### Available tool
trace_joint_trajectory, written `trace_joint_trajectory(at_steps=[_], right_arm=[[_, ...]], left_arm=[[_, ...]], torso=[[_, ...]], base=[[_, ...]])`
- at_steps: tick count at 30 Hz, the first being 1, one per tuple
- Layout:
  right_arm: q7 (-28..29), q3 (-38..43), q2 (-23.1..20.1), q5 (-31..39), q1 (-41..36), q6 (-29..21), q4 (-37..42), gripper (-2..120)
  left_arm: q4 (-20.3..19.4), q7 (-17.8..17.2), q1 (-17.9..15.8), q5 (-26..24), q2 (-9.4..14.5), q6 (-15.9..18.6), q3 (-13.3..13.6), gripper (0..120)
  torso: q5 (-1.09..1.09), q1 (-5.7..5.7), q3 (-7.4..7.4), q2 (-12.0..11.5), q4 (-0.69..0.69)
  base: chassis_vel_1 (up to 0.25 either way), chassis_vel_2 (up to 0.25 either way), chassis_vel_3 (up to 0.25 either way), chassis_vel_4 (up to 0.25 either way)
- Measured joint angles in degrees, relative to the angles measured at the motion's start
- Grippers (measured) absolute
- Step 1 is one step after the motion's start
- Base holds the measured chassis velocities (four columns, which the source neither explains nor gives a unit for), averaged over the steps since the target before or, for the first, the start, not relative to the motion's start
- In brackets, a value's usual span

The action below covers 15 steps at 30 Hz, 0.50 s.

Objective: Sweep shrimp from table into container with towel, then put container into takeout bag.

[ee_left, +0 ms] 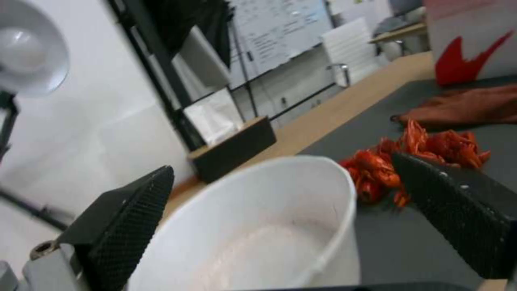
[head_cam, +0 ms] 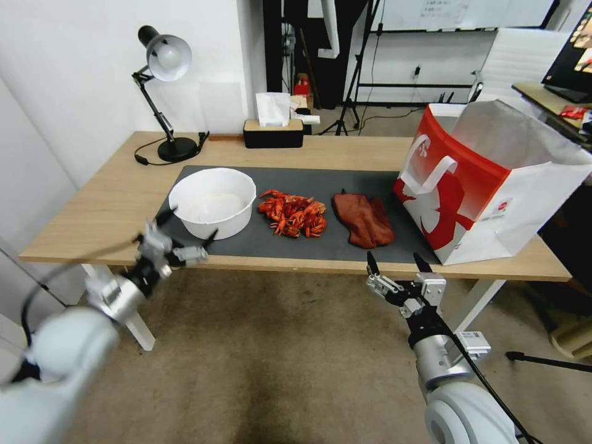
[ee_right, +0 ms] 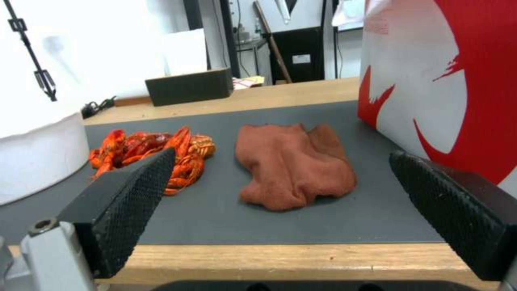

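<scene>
A pile of red-orange shrimp (head_cam: 293,214) (ee_left: 417,151) (ee_right: 153,151) lies mid-mat on the light-wood table (head_cam: 117,197). The white container (head_cam: 213,201) (ee_left: 258,226) (ee_right: 38,149) stands to its left, the rust-red towel (head_cam: 364,219) (ee_right: 293,163) (ee_left: 463,106) to its right. The red and white takeout bag (head_cam: 487,185) (ee_right: 447,81) stands open at the table's right end. My left gripper (head_cam: 188,231) (ee_left: 282,178) is open at the container's near side, its fingers well above the table. My right gripper (head_cam: 398,262) (ee_right: 280,161) hangs open just off the table's front edge, facing the towel.
A dark grey mat (head_cam: 320,246) covers the table's middle. A desk lamp (head_cam: 163,61) and a black tissue box (head_cam: 273,132) stand along the far edge. Carpeted floor lies in front of the table; tripods and a desk stand behind.
</scene>
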Motion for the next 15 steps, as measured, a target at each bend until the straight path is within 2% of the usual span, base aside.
trace_joint_trajectory(at_steps=[1, 2, 4, 5, 8, 9, 11, 12, 14, 15], right_arm=[[-0.02, 0.09, 0.27, -0.06, 0.02, -0.09, 0.01, 100], [-0.02, 0.09, 0.27, -0.06, 0.02, -0.09, 0.01, 100], [-0.08, 0.14, 0.55, -0.15, 0.1, -0.17, 0.0, 100], [-0.08, 0.14, 0.55, -0.15, 0.1, -0.17, 0.0, 100], [-0.17, 0.15, 0.98, -0.22, 0.21, -0.3, -0.12, 100], [-0.17, 0.15, 0.98, -0.22, 0.21, -0.3, -0.12, 100], [-0.24, 0.22, 1.25, -0.26, 0.36, -0.78, -0.17, 100], [-0.24, 0.22, 1.25, -0.26, 0.36, -0.78, -0.17, 100], [-0.25, 0.3, 1.49, -0.29, 0.56, -1.07, -0.26, 100], [-0.25, 0.3, 1.49, -0.29, 0.56, -1.07, -0.26, 100]], left_arm=[[1.9, 3.55, -2.99, -3.19, 3.37, -0.23, 1.34, 100], [1.9, 3.55, -2.99, -3.19, 3.37, -0.23, 1.34, 100], [4.61, 8.93, -6.39, -6.39, 6.77, -0.31, 3.76, 100], [4.61, 8.93, -6.39, -6.39, 6.77, -0.31, 3.76, 100], [9.9, 16.1, -12.82, -9.49, 10.41, -0.38, 10.46, 100], [9.9, 16.1, -12.82, -9.49, 10.41, -0.38, 10.46, 100], [14.75, 22.03, -20.07, -12.03, 12.33, -0.4, 16.66, 100], [14.75, 22.03, -20.07, -12.03, 12.33, -0.4, 16.66, 100], [18.43, 25.43, -26.35, -12.59, 13.13, -0.33, 21.56, 100], [18.43, 25.43, -26.35, -12.59, 13.13, -0.33, 21.56, 100]], torso=[[0.01, -0.01, 0.0, 0.0, 0.01], [0.01, -0.01, 0.0, 0.0, 0.01], [-0.01, 0.0, 0.0, 0.0, 0.02], [-0.01, 0.0, 0.0, 0.0, 0.02], [-0.04, -0.01, 0.0, 0.0, 0.04], [-0.04, -0.01, 0.0, 0.0, 0.04], [-0.01, 0.0, 0.0, 0.0, 0.02], [-0.01, 0.0, 0.0, 0.0, 0.02], [0.0, 0.0, 0.0, 0.0, 0.02], [0.0, 0.0, 0.0, 0.0, 0.02]], base=[[0.0, 0.0, 0.0, 0.0], [0.0, 0.0, 0.0, 0.0], [0.0, 0.0, 0.0, 0.0], [0.0, 0.0, 0.0, 0.0], [0.0, 0.0, 0.0, 0.0], [0.0, 0.0, 0.0, 0.0], [0.0, 0.0, 0.0, 0.0], [0.0, 0.0, 0.0, 0.0], [0.0, 0.0, 0.0, 0.0], [0.0, 0.0, 0.0, 0.0]])
